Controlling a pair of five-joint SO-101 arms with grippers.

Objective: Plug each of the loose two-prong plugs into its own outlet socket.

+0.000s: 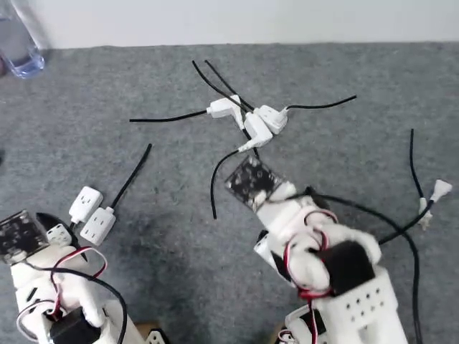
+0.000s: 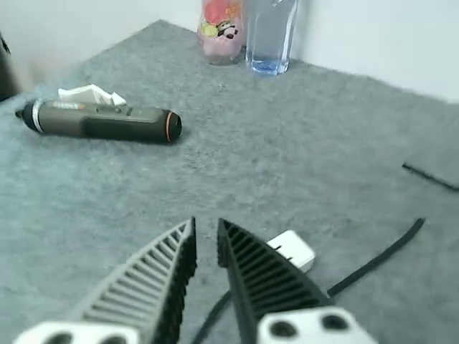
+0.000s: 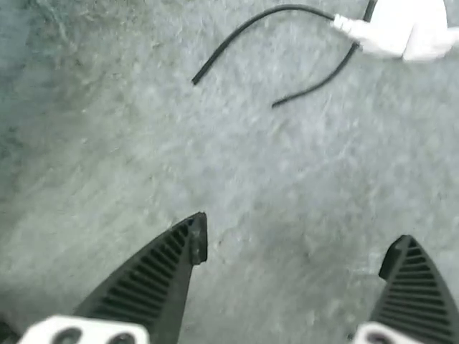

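Observation:
Two white outlet sockets (image 1: 86, 204) (image 1: 99, 223) lie side by side on the grey carpet with a black cord running away from them. My left gripper (image 2: 206, 233) hovers well above the carpet just beside them, almost shut with a thin gap and nothing between its fingers; one white socket (image 2: 292, 249) peeks out past a finger. Several white plugs and sockets (image 1: 252, 123) with black cords lie tangled in the middle. My right gripper (image 3: 300, 244) is open wide over bare carpet, short of a white plug (image 3: 401, 32). Another white plug (image 1: 439, 190) lies at the far right.
A dark electric screwdriver (image 2: 100, 120) lies on the carpet beyond the left gripper, a crumpled tissue behind it. A clear glass (image 2: 271, 36) and a pink cup (image 2: 222, 21) stand at the wall. The right arm's thick black cable (image 1: 401, 229) loops near the far-right plug.

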